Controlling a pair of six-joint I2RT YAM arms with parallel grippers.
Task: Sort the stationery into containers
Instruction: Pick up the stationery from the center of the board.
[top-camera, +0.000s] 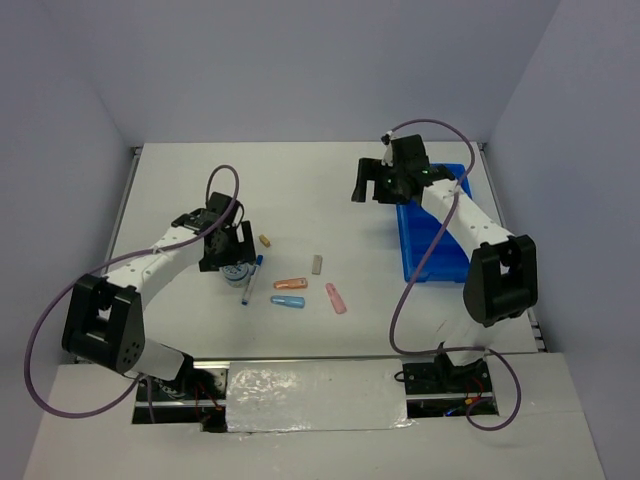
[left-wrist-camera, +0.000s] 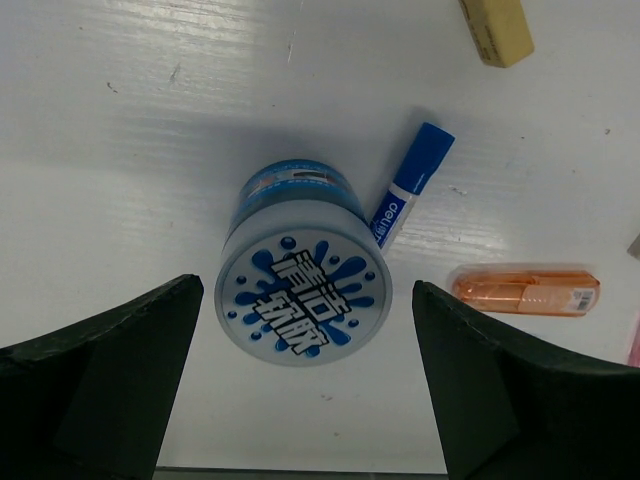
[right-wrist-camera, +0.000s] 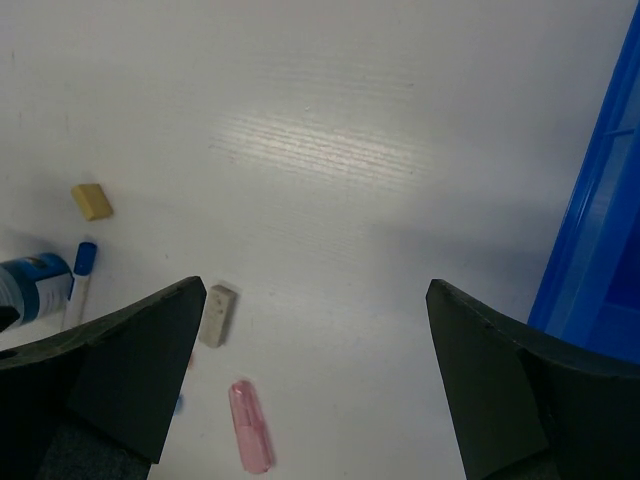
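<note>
- Your left gripper (left-wrist-camera: 306, 292) sits nearest the lens in the left wrist view. Its fingers are spread wide, one on either side of a blue-white tub with a printed lid, and neither is touching it.
- That tub stands upright on the table (top-camera: 300, 190), its splash-printed face up.
- At the tub's 3 o'clock in the top view, a white pen with blue cap (left-wrist-camera: 408, 190) lies just beside it, cap pointing to 12 o'clock.
- At the tub's 1 o'clock lies the tan stub (left-wrist-camera: 495, 30).
- Past the pen at 3 o'clock lies the orange capsule (left-wrist-camera: 525, 292), with the blue capsule (top-camera: 289, 301) near it at its 6 o'clock.
- From the orange capsule, the grey stub (right-wrist-camera: 216, 315) lies at 1 o'clock and the pink capsule (right-wrist-camera: 250, 425) at 4 o'clock.
- You'll find the blue tray (top-camera: 420, 255) well apart from all of this, at 3 o'clock of the loose pieces.
- Your right arm crosses much of the tray. The parts you can see show only blue plastic, and you cannot tell what the hidden compartments hold.
- Your right gripper (right-wrist-camera: 315, 290) is held open over bare table at the tray's 10 o'clock, gripping nothing.
</note>
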